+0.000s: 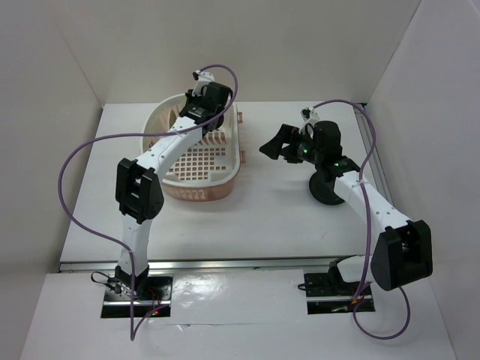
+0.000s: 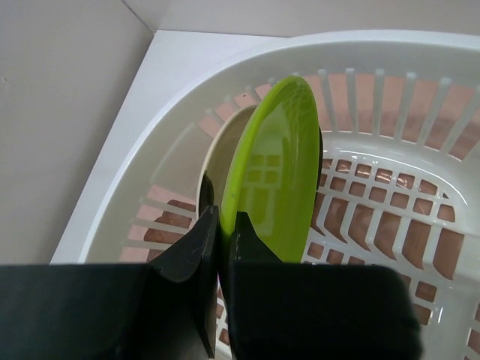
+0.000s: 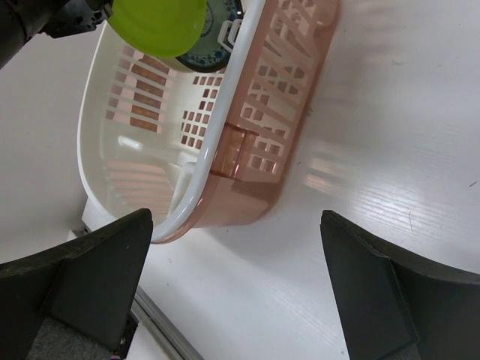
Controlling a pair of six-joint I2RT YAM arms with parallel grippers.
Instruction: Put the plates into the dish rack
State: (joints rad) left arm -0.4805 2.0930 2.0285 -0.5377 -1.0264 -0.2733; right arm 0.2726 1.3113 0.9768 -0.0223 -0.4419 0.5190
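Bench (image 1: 270, 217): white, carrying all items, with both arm bases at its near edge.

Dish rack (image 1: 206, 191): pale pink oblong basket with a perforated grid floor, standing on the left half of the bench with its long side running away from the arm bases.

Left arm (image 1: 161, 154): reaches forward over the rack, with its wrist above the far end. Right arm (image 1: 367, 202): bent over the right half of the bench, with its wrist turned toward the rack.

Plates:
- Lime green plate (image 2: 274, 172): upright on edge inside the far end of the rack, gripped at its upper rim.
- Cream plate (image 2: 225, 146): upright just behind the green one, against the curved end wall.
- Dark blue-green patterned plate (image 3: 219, 30): also in that far end, just beside the green plate and mostly hidden by it.
- Glossy black plate (image 1: 324, 189): outside the rack, on the bench to its right, partly covered by the right arm.

Left pincer (image 2: 223, 225): clenched on the rim of the lime green plate, one finger on each face.

Right pincer (image 3: 236, 217): released, fingers spread wide with nothing between them, held above the bench beside the rack's right wall.
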